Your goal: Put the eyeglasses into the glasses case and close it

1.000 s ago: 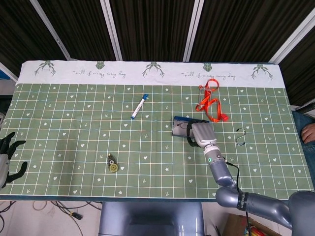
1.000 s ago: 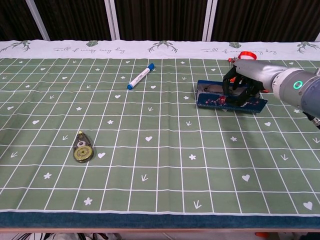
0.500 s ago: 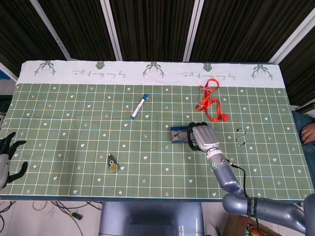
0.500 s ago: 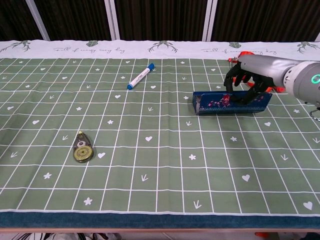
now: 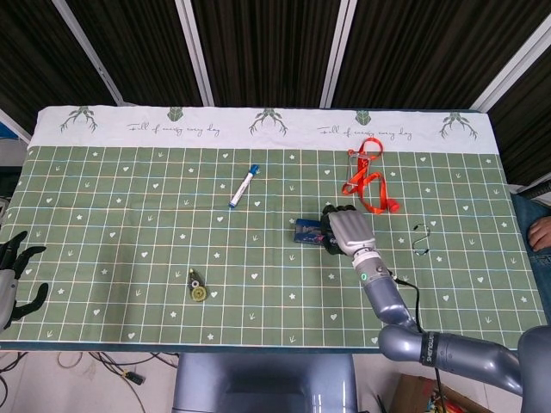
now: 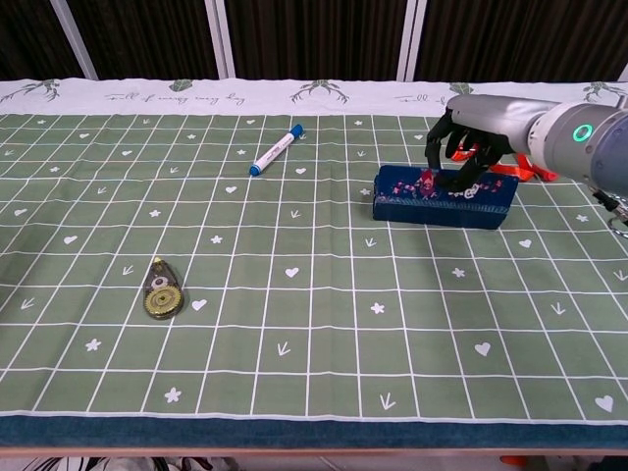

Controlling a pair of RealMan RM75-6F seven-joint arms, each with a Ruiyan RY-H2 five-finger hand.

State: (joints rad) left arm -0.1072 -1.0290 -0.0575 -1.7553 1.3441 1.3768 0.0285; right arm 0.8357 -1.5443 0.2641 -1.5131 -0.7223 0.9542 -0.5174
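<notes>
Lying nearest the counter's [image 6: 314,422] front edge, well left of the glasses case [image 6: 444,196], is a small yellow tape dispenser [image 6: 162,289], with wide bare cloth all around it. The left robot hand [image 5: 15,274] hangs off the counter's left edge, far left of the case, fingers spread and holding nothing. The dark blue glasses case sits right of centre, lid down, with open cloth before it and to its left. The right robot hand [image 6: 461,137] rests on top of the case, fingers curled down onto the lid; whether it grips the case I cannot tell. The eyeglasses are not visible. A blue-capped marker [image 6: 275,149] lies beyond the case to its left. An orange strap [image 5: 366,176] lies just behind the case, and a small wire clip [image 5: 420,238] to its right.
</notes>
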